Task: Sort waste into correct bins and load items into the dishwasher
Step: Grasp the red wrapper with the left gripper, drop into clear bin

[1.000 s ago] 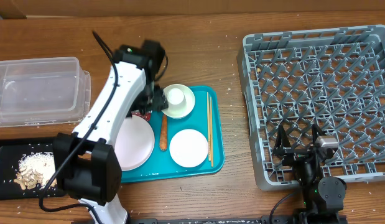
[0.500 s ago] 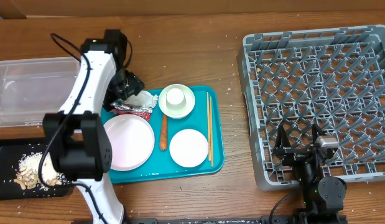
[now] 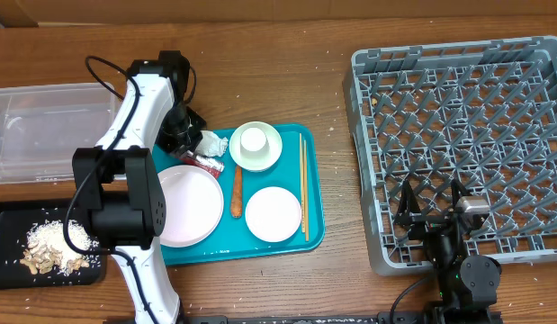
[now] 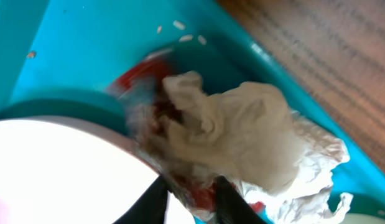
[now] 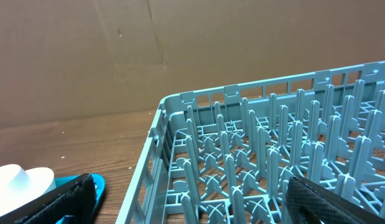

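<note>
We log waste-sorting: left gripper (image 4: 191, 194) narrow at the red wrapper, tray's (image 3: 314, 207) far-left corner, hold unclear; next, probably lift toward tub (image 3: 53, 121).

tabletop (image 3: 287, 81): brown wood, visible grain, matt | teal tray (image 3: 291, 180): smooth plastic, slight sheen | tissue (image 4: 254, 134): white paper, crumpled, matt | wrapper (image 3: 204, 163): red, shiny, foil-like | large plate (image 3: 193, 202): white, smooth, glossy | dish rack (image 3: 363, 180): grey moulded plastic, matt | clear tub (image 3: 53, 130): transparent plastic, smooth | black tray (image 3: 8, 225): black plastic, dull
</note>
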